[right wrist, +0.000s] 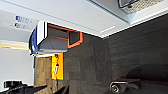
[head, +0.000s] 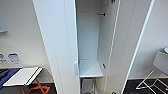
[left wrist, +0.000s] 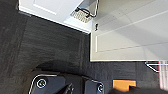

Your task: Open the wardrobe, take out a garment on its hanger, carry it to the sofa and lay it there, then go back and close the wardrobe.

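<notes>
1. The wardrobe (head: 90, 37) stands open in the middle of the head view, tall, white and narrow, reaching from the top edge of the frame to the bottom.
2. Its left door (head: 56, 42) is closed and carries a small white handle (head: 76, 68) on its edge; the right door (head: 125, 42) leans open toward the upper right.
3. Inside I see bare white walls, a dark hook (head: 101, 14) high on the right side wall, a second one (head: 104, 65) lower down, and a pale shelf (head: 90, 68) near the bottom.
4. Under the shelf sits something grey with a mesh look (head: 88, 86) — too blurred to name.
5. At the lower left of the head view, a small table with a white top and orange legs (head: 23, 76) stands just beside the wardrobe, with blue cloth (head: 6, 75) at its far-left edge.
6. At the lower right, a white chair with wire legs (head: 156, 72) stands on the dark carpet (head: 135, 87).
7. As for either gripper's fingers — I cannot tell whether they are apart or together.
</notes>
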